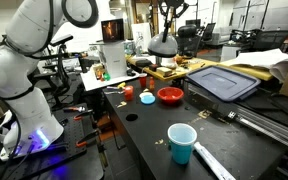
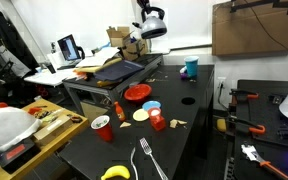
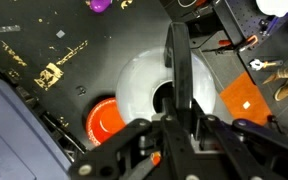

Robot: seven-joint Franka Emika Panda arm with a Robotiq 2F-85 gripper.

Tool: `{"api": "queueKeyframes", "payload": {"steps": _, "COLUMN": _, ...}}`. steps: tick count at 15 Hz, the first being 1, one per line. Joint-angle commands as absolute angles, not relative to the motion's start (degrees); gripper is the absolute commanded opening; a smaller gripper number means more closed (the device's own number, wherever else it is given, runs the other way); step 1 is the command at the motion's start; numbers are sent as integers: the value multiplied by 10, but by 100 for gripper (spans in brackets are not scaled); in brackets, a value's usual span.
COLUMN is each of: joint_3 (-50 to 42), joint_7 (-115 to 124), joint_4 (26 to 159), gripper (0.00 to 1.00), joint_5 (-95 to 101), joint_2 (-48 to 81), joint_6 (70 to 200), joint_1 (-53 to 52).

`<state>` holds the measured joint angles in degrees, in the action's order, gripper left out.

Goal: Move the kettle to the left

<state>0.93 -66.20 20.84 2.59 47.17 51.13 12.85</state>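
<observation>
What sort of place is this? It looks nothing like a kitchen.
Probably a robotics lab or workshop: there is a white robot arm, a laptop amid clutter, and hand tools on a black bench.

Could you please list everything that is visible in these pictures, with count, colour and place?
kettle: one, silver-grey, lifted above the table's far end
cup: two, one light blue and one red, upright on the table
bowl: one, red, mid-table
tray: one, grey-blue, beside the bowl
fork: one, silver, lying on the table
laptop: one, open, background desk
table: one, black
arm: one, white
hand: one, dark, closed on the kettle's handle
</observation>
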Motion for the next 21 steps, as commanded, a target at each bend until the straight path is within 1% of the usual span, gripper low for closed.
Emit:
{"api": "queueKeyframes", "payload": {"steps": 1, "joint_3": 15, "joint_7": -665, "joint_4": 228, "gripper": 5, "joint_5": 13, "joint_2": 446, "joint_6": 458, "joint_1": 128}}
{"api": "queueKeyframes", "payload": {"steps": 6, "joint_3": 28, "joint_7": -623, "joint_4": 220, "gripper": 5, "joint_5": -22, "joint_2": 449, "joint_6": 422, "joint_1": 134}}
{"api": "queueKeyframes", "payload": {"steps": 13, "joint_3": 37, "joint_7": -606, "joint_4": 208, "gripper": 5, "joint_5": -30, "joint_2": 460, "joint_6": 496, "joint_1": 98}}
{"api": "queueKeyframes", "payload": {"steps": 21, "joint_3": 35, "joint_7": -614, "joint_4": 212, "gripper": 5, "joint_5": -3, "joint_2": 469, "joint_6": 598, "joint_1": -4}}
